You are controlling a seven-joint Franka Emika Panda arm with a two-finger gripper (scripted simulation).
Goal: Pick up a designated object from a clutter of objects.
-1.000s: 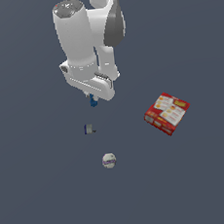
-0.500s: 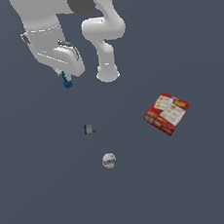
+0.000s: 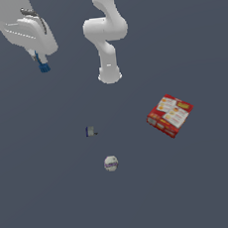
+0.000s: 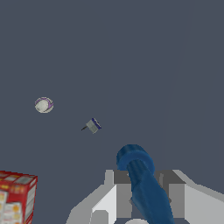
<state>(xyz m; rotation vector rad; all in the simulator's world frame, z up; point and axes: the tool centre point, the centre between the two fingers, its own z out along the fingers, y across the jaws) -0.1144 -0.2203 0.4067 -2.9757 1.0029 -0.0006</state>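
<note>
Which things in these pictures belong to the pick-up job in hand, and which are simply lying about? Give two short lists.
Part of the job:
- slim blue object, held in the tool and lifted clear of the floor
- the tool, shut on it

Just lying about:
- red box, at the exterior view's right
- white ball with a purple mark
- small grey-blue block
</note>
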